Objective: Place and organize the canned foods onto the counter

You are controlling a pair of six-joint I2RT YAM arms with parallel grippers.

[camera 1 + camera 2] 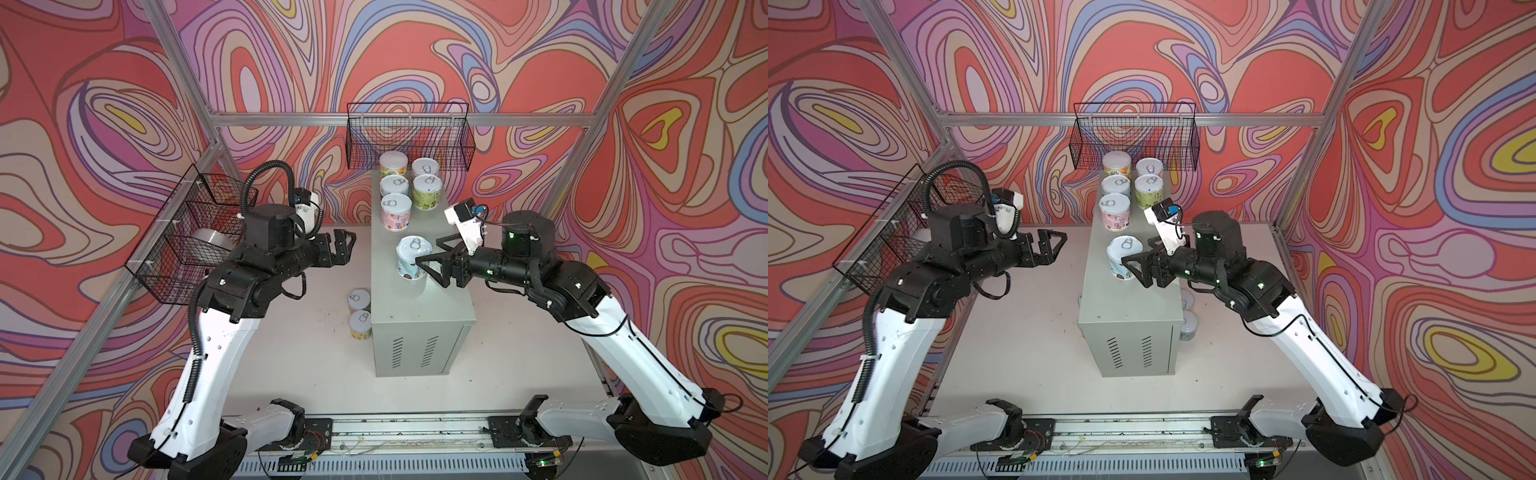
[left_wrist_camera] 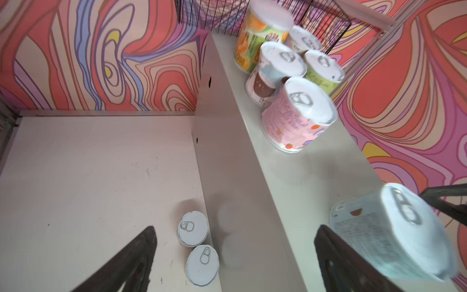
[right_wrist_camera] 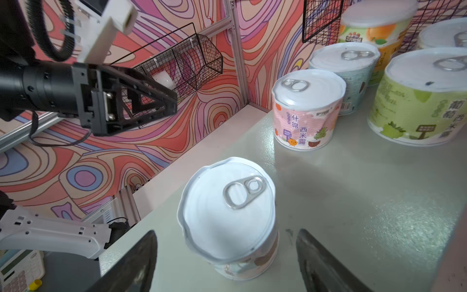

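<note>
Step in hand: I judge I am about to grip the pale blue can (image 3: pixel 227 215). It stands upright on its own base, forward of the other cans on the counter (image 1: pixel 407 303).
My right fingers: the right gripper (image 1: pixel 427 251) has its fingers spread to either side of that can. The wrist view shows a gap on both sides, so nothing is clamped.
My left fingers: the left gripper (image 1: pixel 349 249) hangs in the air left of the counter, fingers wide apart and empty.
Cans on the counter: six.
- Back row: the orange can (image 1: pixel 392 164) and the back-right can (image 1: pixel 424 168), whose label I cannot make out.
- Next row: the second pale blue can (image 1: pixel 394 185) and the green can (image 1: pixel 427 191).
- In front of those: the pink can (image 1: pixel 396 212), then the one between my fingers.
Cans on the tabletop (image 1: pixel 299 365): four.
- Left of the cabinet: the far left can (image 1: pixel 358 300) and the near left can (image 1: pixel 360 325), just beside its wall.
- Right of the cabinet: the far right can (image 1: pixel 1187 300) and the near right can (image 1: pixel 1190 326), partly hidden by it.
Cans in all: ten.
Wire baskets: two, with one silver roll (image 1: pixel 210 241) in the side one.
Next move: I close my right fingers on the can, then move it back toward the others. The free spot next to the pink can looks right for it.
</note>
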